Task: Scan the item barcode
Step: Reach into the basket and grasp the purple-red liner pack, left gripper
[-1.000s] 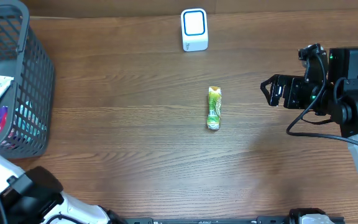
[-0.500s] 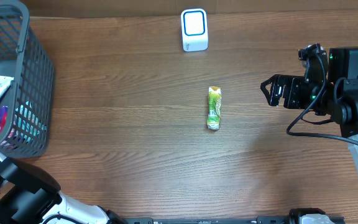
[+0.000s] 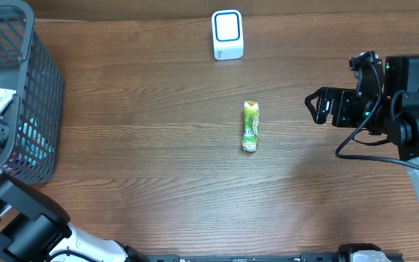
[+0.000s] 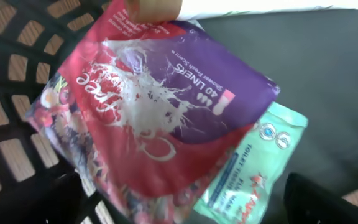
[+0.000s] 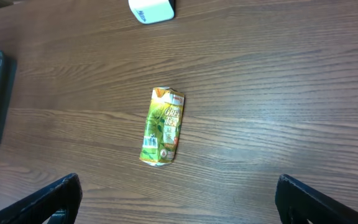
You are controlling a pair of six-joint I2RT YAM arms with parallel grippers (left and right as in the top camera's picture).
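Two hands, and both stand spread wide with nothing in them. My left gripper (image 4: 179, 208) hangs inside the grey plastic mesh basket (image 4: 17, 62), its fingers (image 4: 328, 199) far apart. Directly below it lies a red and purple plastic liner pouch (image 4: 160, 106), overlapping a teal wipes packet (image 4: 253, 168) nearer my right-side finger. The edge of a white packet (image 4: 272, 5) shows beyond the pouch.

My right gripper (image 3: 315, 108) hovers over the brown wooden table (image 3: 144, 167), jaws fully apart and empty. The green and yellow drink carton (image 3: 250, 126) lies flat ahead of it, well apart from the fingertips. Past the carton stands the white box scanner with a blue-rimmed face (image 3: 228, 34).
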